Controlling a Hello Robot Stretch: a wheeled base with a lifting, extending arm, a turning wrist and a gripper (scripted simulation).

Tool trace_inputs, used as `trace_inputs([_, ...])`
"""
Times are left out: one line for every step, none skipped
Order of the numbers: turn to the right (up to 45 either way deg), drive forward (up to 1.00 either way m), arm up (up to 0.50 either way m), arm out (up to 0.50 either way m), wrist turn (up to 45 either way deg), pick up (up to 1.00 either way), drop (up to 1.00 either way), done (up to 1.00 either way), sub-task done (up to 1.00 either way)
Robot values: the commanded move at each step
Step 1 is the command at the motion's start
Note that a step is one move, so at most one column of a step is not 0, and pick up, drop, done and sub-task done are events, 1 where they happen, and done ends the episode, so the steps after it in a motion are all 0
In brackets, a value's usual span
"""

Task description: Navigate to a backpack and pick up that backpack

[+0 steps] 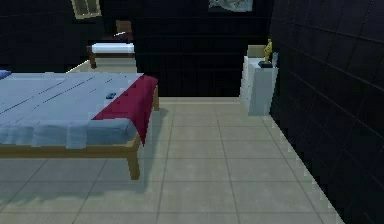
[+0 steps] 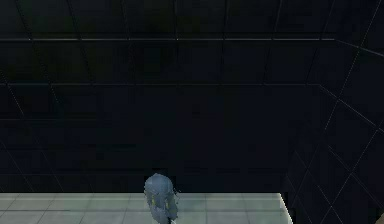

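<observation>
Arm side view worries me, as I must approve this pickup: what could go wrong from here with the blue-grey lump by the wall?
The blue-grey lump is too vague to confirm as the target; a wrong pick is possible.
It seems to lie near the dark wall, so a reach might shove it against that.
Ahead, the bed and white cabinet narrow the floor; turning may clip them.

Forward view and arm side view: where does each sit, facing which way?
Forward view: on the robot, facing ahead and slightly down: bed left, white cabinet right by a dark wall.
Arm side view: on the robot's body, facing sideways at a dark wall, a blue-grey rounded thing on the floor at its foot.
Shared: probably that dark wall, and the pale floor.
</observation>
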Motion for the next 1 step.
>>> trace_inputs([0.0,0.00,0.10,0.00,0.0,0.00,0.00,0.00,0.00])
